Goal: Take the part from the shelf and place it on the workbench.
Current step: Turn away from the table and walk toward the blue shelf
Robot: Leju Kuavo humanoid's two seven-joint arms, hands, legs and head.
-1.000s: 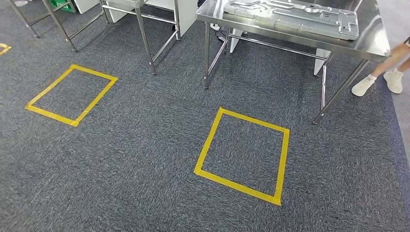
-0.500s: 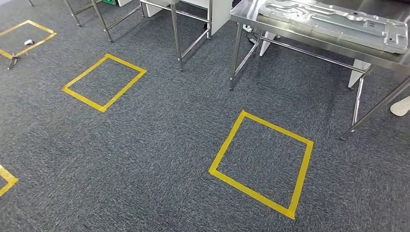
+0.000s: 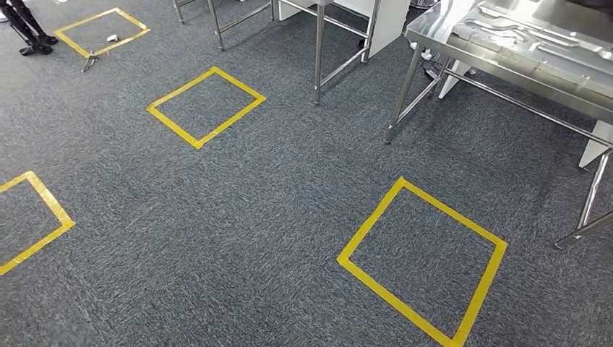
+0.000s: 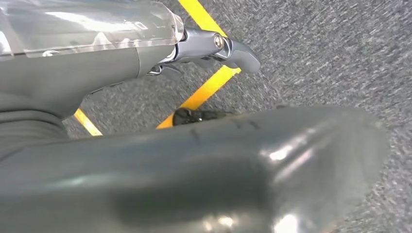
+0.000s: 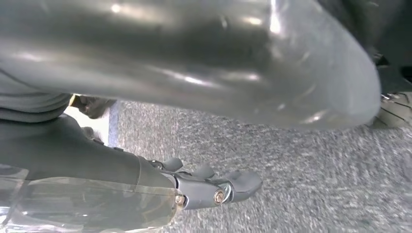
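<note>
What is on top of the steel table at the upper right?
A flat stamped metal part lies on the steel table. Its far end runs past the picture's edge, so that stretch stays unseen.

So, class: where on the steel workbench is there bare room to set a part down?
Little shows. A large metal panel covers most of the workbench top, leaving a bare strip along the near edge and left corner. The rest of the top is cut off.

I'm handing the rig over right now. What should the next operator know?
Left hand: open, empty, hanging over carpet.
Right hand: open, empty, also over carpet.
A stamped metal panel lies on the steel workbench, ahead to the right, past a yellow tape square.
Done: unclear whether that panel is the delivered part.
Left: confirm this; if not, fetch the part from the shelf.
</note>
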